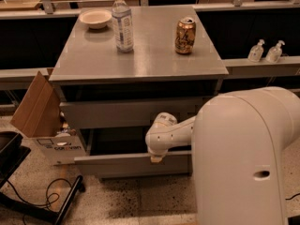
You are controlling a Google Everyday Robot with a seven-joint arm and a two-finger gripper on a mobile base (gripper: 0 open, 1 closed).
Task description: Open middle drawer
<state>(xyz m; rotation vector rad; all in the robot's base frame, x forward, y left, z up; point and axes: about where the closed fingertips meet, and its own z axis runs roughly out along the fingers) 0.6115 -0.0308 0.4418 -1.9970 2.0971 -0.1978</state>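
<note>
The grey cabinet point(136, 55) stands in the middle of the camera view. Its middle drawer point(117, 164) is pulled partway out, and a dark gap shows above its flat front. The tray inside is hidden in shadow. My gripper point(155, 158) is at the end of the white arm, at the top edge of that drawer front, right of its middle. The upper drawer front point(126, 112) sits flush above it. The lowest drawer is hidden behind the pulled-out front.
On the cabinet top stand a water bottle point(122, 21), a brown can point(185, 35) and a white bowl point(95, 18). An open cardboard box point(44, 118) sits against the cabinet's left side. A black stand and cables point(42, 205) lie on the floor at the left. My white body point(243, 158) fills the right foreground.
</note>
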